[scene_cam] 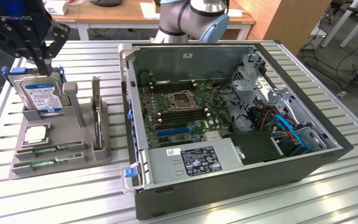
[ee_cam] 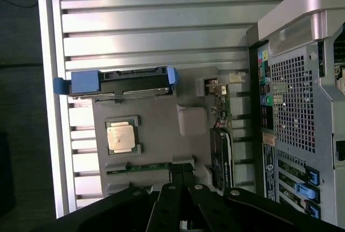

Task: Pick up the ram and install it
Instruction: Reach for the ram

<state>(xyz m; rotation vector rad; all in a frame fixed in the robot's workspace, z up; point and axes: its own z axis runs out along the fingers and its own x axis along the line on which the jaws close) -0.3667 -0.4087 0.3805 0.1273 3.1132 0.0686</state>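
Pincer (ee_cam: pixel 182 170) fingers are pressed together and pinch nothing. It hangs above the tray (scene_cam: pixel 42 171), and in the wrist view its tips line up over one end of the ram (ee_cam: pixel 143 167) without touching it. That ram sits lengthwise in a groove at the tray's near end, just beside a twin stick (scene_cam: pixel 47 163) in the next groove, nearer the edge. For a clean pick, I judge the pincer must spread before it goes down and straddle the stick across its thin side near mid-length. It should grip the board faces rather than the chips and lift straight, so the stick does not bind in its groove. The twin sits close, so the outer finger has little room. Farther along the tray a CPU (scene_cam: pixel 35 134) lies flat in a square pocket, and beyond it a drive (scene_cam: pixel 42 95) stands upright in blue rails. A card (scene_cam: pixel 97 112) stands on edge along the side toward the case (scene_cam: pixel 229 198). The case lies open on the table (scene_cam: pixel 328 196). Nearest in it is the PSU (scene_cam: pixel 188 161), and behind that the board (scene_cam: pixel 163 123) with its socket (scene_cam: pixel 183 100) and long dark slots (scene_cam: pixel 169 85) on either side. Whether any slot is filled I cannot tell. Blue cables (scene_cam: pixel 289 130) run through the bay on the exterior view's right.
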